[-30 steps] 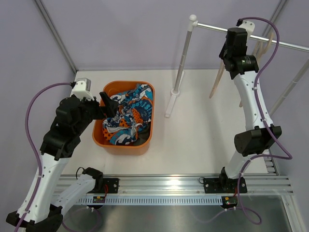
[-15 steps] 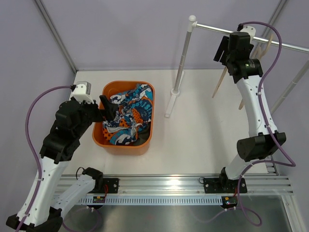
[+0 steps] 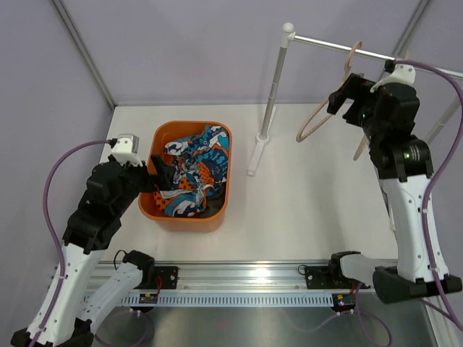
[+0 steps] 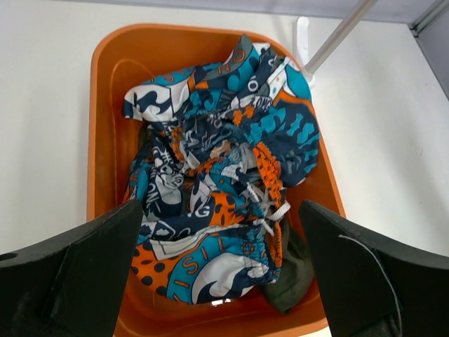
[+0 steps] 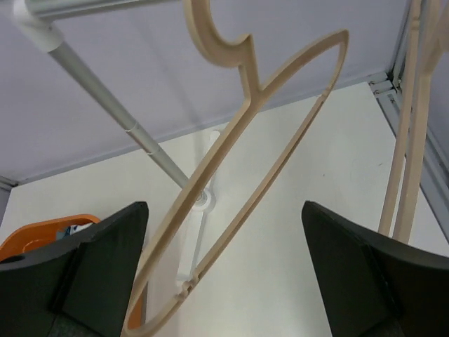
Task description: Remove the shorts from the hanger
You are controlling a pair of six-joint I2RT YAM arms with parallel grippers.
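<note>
Both pairs of shorts lie in an orange bin (image 3: 220, 210). The printed blue, orange and white pair (image 4: 224, 175) is heaped on top, also visible from above (image 3: 194, 173). A dark olive pair (image 4: 295, 270) peeks out beneath it. My left gripper (image 4: 221, 281) hangs open well above the heap, at the bin's left side (image 3: 163, 179). A bare wooden hanger (image 5: 238, 126) hangs tilted from the rail (image 5: 91, 7), with no fabric on it (image 3: 318, 119). My right gripper (image 5: 224, 281) stands open just short of it, touching nothing (image 3: 346, 94).
The rail's white post (image 3: 271, 94) stands on a foot (image 3: 255, 155) right of the bin. More bare wooden hangers (image 5: 407, 140) hang at the rail's right end (image 3: 362, 148). Frame struts run up the back corners.
My right gripper has opened, let go of the hanger and drawn back from the rail toward the near right. The freed hanger swings left. The left arm has barely shifted.
</note>
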